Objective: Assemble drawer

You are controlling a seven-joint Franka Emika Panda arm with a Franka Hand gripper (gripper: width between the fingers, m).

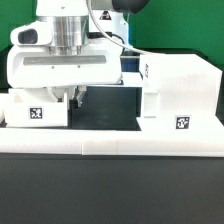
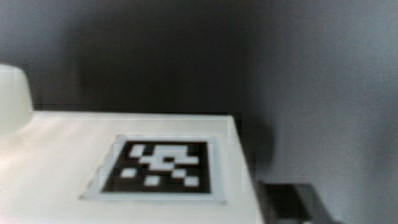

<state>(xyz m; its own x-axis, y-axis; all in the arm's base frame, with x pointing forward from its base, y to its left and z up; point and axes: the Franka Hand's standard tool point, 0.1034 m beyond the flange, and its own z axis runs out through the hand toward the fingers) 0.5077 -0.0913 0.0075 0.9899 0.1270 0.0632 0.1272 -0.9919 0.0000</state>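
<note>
the drawer lies in separate pieces on the black counter [image 1: 110, 190], behind a long low white rail [image 1: 110, 146] that runs across the exterior view. the large boxy housing [image 1: 178, 85] stands upright at the exterior view's right, with 1 square black-and-white housing tag [image 1: 183, 124] low on its front face. a small tray [image 1: 20, 108] sits at the exterior view's left, its tray tag [image 1: 38, 113] facing the camera. housing and tray are well apart, with a dark gap between them.

the arm [image 1: 68, 35] hangs over the tray. its broad white wrist block [image 1: 65, 68] is just above the tray's top edge and hides what lies behind it. the jaws point down near the end of the tray that faces the housing. light grey fingers show beneath the block, partly open, but i cannot tell whether they hold anything.

the wrist view looks onto a flat white surface [image 2: 54, 150] carrying 1 blurred tag [image 2: 167, 166], with a dark backdrop beyond. a dark shape [image 2: 285, 200] beside that surface is too blurred to identify.
</note>
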